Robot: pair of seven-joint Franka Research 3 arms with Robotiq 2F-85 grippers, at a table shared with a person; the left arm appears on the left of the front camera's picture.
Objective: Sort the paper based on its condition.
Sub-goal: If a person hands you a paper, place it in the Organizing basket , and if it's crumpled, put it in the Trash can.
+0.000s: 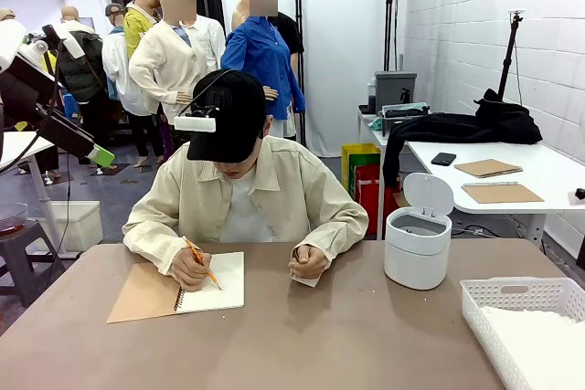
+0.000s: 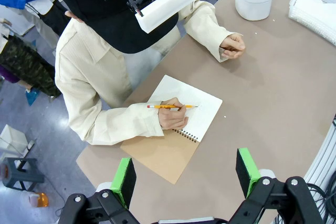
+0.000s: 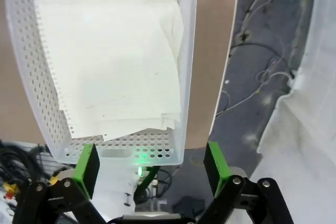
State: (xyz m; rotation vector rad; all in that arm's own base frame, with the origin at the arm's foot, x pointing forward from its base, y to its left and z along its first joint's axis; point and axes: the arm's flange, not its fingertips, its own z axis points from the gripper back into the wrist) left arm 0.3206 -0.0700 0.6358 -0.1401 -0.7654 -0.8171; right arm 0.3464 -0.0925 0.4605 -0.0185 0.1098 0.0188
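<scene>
Right wrist view showed the right gripper spread empty above the paper stacked in the basket at the table's near right corner, seemingly light, floppy, best pinched at an edge.

A white-painted brick wall closes the room on the right, and a white fabric backdrop hangs at the far end. The floor is smooth grey. A long white side table stands against the brick, with a thin black tripod stand behind it. The near surface is matte brown and evenly lit.
</scene>
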